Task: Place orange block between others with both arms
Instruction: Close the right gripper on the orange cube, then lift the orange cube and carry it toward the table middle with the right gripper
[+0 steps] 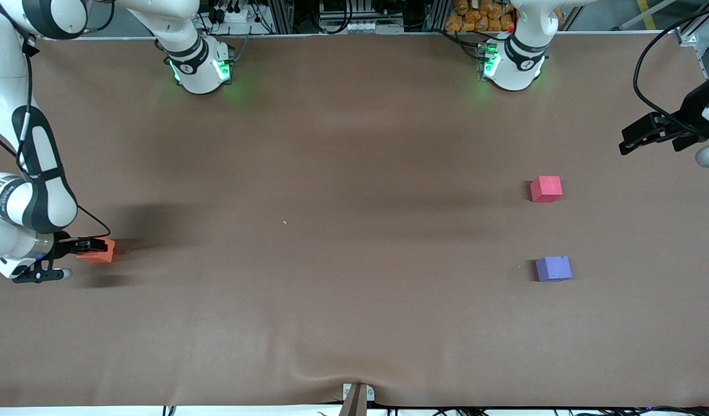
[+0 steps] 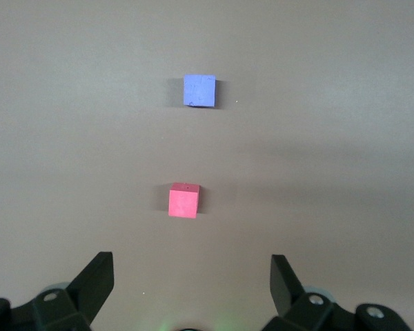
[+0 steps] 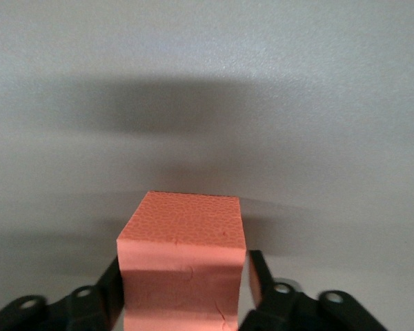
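Orange block, a cube, sits upright between right pincer fingers, not yet gripped; left pincer gapes wide.

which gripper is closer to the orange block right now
Right. The right gripper has its fingers on either side of the orange block at the right arm's end of the table. The left gripper waits, open, at the left arm's end.

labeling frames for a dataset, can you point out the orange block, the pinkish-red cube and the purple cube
orange block point(image 3: 183, 227), right wrist view, on its top face
pinkish-red cube point(image 1: 546, 188), front view, middle of its top face
purple cube point(image 1: 553, 268), front view, middle of its top face
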